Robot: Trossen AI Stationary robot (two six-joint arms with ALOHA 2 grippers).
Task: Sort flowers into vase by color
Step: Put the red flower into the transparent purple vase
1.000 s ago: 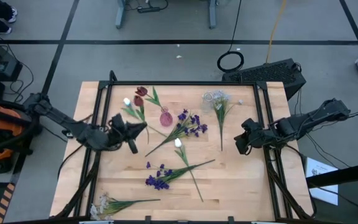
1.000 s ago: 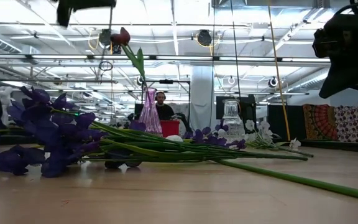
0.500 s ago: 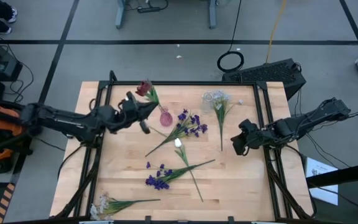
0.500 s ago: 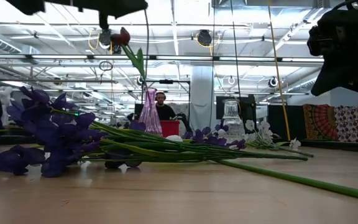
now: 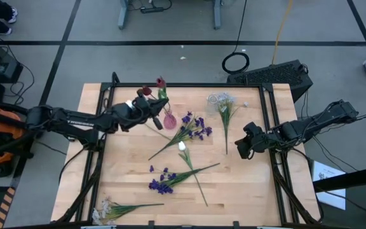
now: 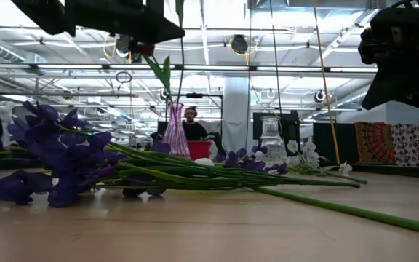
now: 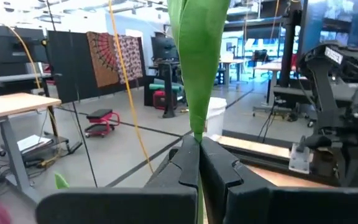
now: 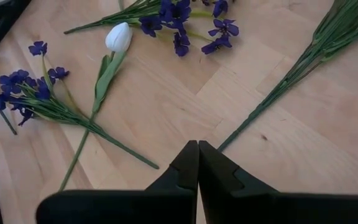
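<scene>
My left gripper (image 5: 155, 112) is shut on a dark red tulip (image 5: 161, 83) and stands right beside the pink vase (image 5: 169, 119). In the low view the gripper (image 6: 158, 22) is high above that vase (image 6: 174, 131). A second red tulip (image 6: 145, 46) stands in the vase with its stem in the mouth. My right gripper (image 5: 241, 147) is shut on nothing and hovers over bare wood at the table's right (image 8: 197, 149). Purple clusters (image 5: 194, 127) and a white tulip (image 5: 183, 146) lie flat on the table. My left gripper pinches the red tulip's green stem and leaf (image 7: 197, 127) between its two fingers, coming from the table's left. The flower is lifted clear and upright. Its blossom is above the fingers and its thin stem (image 6: 182, 73) hangs down toward the pink vase's mouth. Whether the tip is inside cannot be told.
A clear glass vase (image 5: 215, 100) stands at the far edge with a white spray (image 5: 226, 111) lying beside it. Another white tulip (image 5: 130, 104) lies far left, a purple cluster (image 5: 162, 183) near the middle, and white sprays (image 5: 107, 210) at the near-left corner.
My left gripper has stayed shut on the red tulip and carried it from the table's left toward the far right, to just beside the pink vase. The hanging stem has moved from left of the vase to above its mouth. My right gripper has shifted slightly toward the table's left.
</scene>
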